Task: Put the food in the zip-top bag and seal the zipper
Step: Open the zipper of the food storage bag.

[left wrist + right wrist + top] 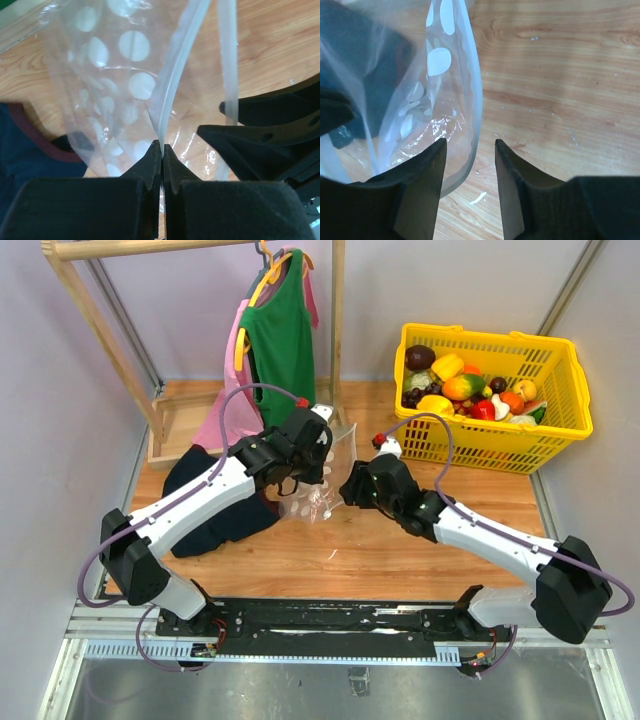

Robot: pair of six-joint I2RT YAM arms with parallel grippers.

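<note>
Top external view: the food [470,390] sits in the yellow basket [560,435] at the bench's [400,560] far right. The bag [318,502] is mid-bench between the arms and looks empty. We judge the step to be opening its mouth. Only the left wrist view shows the left pincer [162,150] clamped on the zipper [176,75]. Only the right wrist view shows the right pincer [470,145] with jaws apart, the bag rim beside one finger, ungripped. Next: keep the mouth open and fetch food.

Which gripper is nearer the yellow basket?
Right. The right gripper is between the zip-top bag and the yellow basket; the left gripper, clamped on that bag, is farther off.
</note>
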